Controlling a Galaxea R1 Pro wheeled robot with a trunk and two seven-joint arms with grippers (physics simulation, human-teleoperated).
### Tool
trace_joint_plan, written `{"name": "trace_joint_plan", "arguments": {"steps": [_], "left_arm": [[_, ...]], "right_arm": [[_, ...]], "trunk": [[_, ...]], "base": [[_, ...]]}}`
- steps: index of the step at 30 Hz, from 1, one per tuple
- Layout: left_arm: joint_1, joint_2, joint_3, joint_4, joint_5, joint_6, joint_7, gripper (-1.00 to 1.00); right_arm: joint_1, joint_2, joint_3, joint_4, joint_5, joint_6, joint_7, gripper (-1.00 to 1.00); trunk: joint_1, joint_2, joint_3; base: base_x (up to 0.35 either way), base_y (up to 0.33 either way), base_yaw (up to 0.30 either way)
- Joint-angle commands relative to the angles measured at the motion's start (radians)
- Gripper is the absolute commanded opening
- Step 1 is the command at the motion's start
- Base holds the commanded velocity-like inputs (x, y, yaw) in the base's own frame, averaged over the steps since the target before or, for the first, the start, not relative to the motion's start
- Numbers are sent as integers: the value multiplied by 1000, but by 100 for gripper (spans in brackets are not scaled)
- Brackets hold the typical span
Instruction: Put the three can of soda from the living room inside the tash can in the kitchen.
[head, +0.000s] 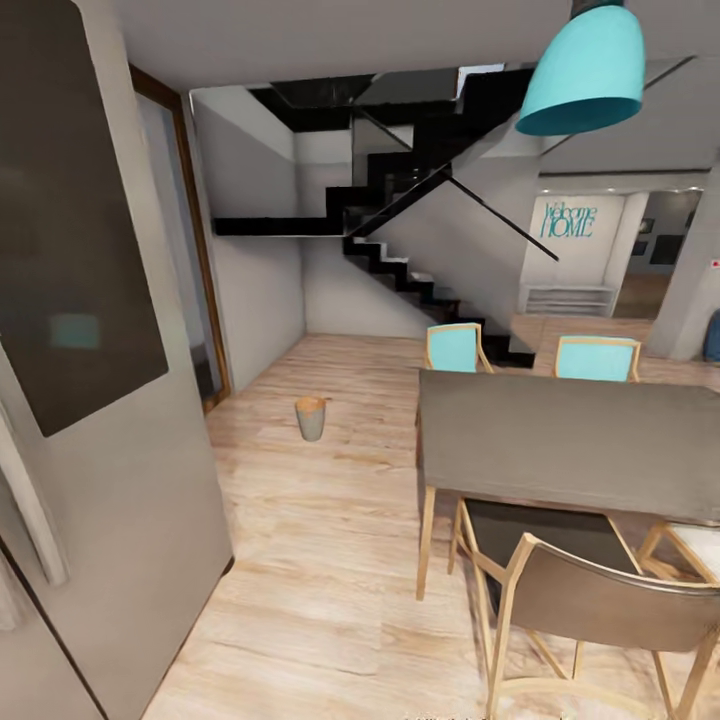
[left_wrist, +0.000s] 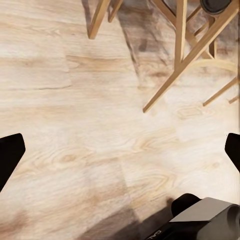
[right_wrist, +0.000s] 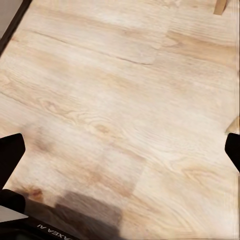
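The tash can (head: 311, 418), a small pale grey bin with a brown inside, stands upright on the light wood floor ahead, left of the dining table. The cans of soda are out of view. In the left wrist view my left gripper (left_wrist: 120, 152) hangs open over bare floor, its black fingertips (left_wrist: 10, 155) far apart with nothing between them. Seen from the right wrist camera, my right gripper (right_wrist: 120, 150) is open too, over floorboards, and holds nothing.
A tall grey cabinet front (head: 110, 450) fills the left side close by. A grey dining table (head: 570, 440) with wooden chairs (head: 590, 600) stands at right. Open floor runs between them toward the bin and a black staircase (head: 400, 250). A teal lamp (head: 585, 75) hangs overhead.
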Motion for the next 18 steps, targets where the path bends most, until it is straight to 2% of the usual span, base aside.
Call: {"name": "trace_joint_plan", "arguments": {"steps": [1,8,18], "left_arm": [[0,0,0,0,0,0,0,100],[0,0,0,0,0,0,0,100],[0,0,0,0,0,0,-1,100]], "right_arm": [[0,0,0,0,0,0,0,100],[0,0,0,0,0,0,0,100],[0,0,1,0,0,0,0,100]], "trunk": [[0,0,0],[0,0,0],[0,0,0]], "base": [[0,0,-262],[60,32,-172],[242,166,-23]]}}
